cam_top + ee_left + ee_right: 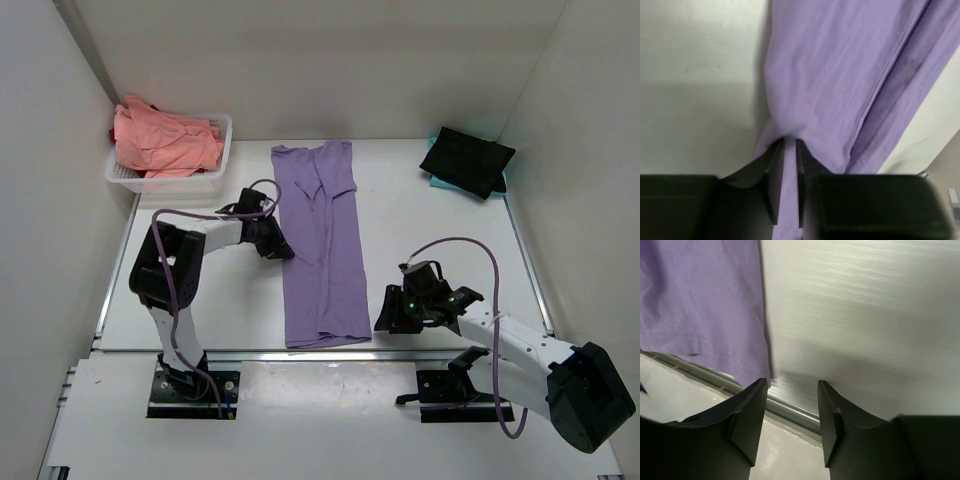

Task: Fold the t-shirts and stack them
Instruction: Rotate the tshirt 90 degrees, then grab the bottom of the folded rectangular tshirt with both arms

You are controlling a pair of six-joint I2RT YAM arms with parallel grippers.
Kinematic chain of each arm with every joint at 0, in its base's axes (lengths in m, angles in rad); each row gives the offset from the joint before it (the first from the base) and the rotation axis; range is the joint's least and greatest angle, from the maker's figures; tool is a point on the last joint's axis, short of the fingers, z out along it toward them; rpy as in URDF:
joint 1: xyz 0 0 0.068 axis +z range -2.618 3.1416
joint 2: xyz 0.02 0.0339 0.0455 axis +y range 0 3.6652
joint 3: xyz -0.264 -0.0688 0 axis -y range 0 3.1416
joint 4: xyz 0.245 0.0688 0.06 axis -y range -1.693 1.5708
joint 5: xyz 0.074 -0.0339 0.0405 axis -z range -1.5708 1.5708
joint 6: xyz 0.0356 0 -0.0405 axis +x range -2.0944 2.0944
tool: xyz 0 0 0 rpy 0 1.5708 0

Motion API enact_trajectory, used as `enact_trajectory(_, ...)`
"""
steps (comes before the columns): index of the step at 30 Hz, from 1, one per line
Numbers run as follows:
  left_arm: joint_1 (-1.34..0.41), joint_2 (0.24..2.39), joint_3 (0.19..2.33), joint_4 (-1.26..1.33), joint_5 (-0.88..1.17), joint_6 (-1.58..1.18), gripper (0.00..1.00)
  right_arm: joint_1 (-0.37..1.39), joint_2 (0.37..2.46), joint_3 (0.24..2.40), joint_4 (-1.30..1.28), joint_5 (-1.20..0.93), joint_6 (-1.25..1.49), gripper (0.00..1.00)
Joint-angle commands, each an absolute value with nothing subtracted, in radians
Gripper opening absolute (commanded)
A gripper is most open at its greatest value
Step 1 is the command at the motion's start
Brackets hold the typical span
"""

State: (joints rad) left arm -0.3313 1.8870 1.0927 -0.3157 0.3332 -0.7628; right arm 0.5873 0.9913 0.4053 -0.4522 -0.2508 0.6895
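Your lavender t-shirt [322,245] lies flat in the middle of the desk [440,235], folded lengthwise into a narrow strip, neck end far, hem at the near edge. Your left end effector [790,147] is pinched nearly closed on the shirt's left edge approx. halfway along, w/ cloth bunched btwn the fingers. Your right end effector [790,385] is partly open w/ nothing in it, low over the desk just beside the hem's right corner. Far left: salmon-pink t-shirts [165,142] heaped in the white basket [224,135]. Far right corner: black t-shirt [467,160] folded atop a teal t-shirt [434,180].
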Motion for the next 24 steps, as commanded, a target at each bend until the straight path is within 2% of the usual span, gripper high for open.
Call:
enact_trajectory(1, -0.333, 1.766, 0.998, -0.377, 0.308, -0.718, 0.29, 0.586, 0.997, 0.422, -0.390, -0.300, 0.715, 0.43)
enact_trajectory(2, -0.331, 1.706, 0.976, -0.370, 0.328, -0.729, 0.33, 0.597, 1.008, 0.423, -0.387, -0.296, 0.716, 0.44)
enact_trajectory(4, -0.337, 1.604, 0.870, -0.354, 0.353, -0.750, 0.49, 0.615, 1.040, 0.443, -0.353, -0.310, 0.721, 0.46)
enact_trajectory(6, -0.344, 1.467, 0.809, -0.362, 0.353, -0.764, 0.56, 0.634, 1.066, 0.460, -0.341, -0.310, 0.715, 0.47)
enact_trajectory(12, -0.402, 1.237, 0.606, -0.377, 0.357, -0.837, 0.65, 0.673, 1.164, 0.492, -0.291, -0.331, 0.713, 0.51)
enact_trajectory(17, -0.488, 1.174, 0.467, -0.341, 0.336, -0.929, 0.66, 0.703, 1.227, 0.511, -0.276, -0.341, 0.715, 0.50)
enact_trajectory(24, -0.578, 1.138, 0.408, -0.357, 0.288, -0.998, 0.65, 0.742, 1.287, 0.548, -0.285, -0.328, 0.703, 0.48)
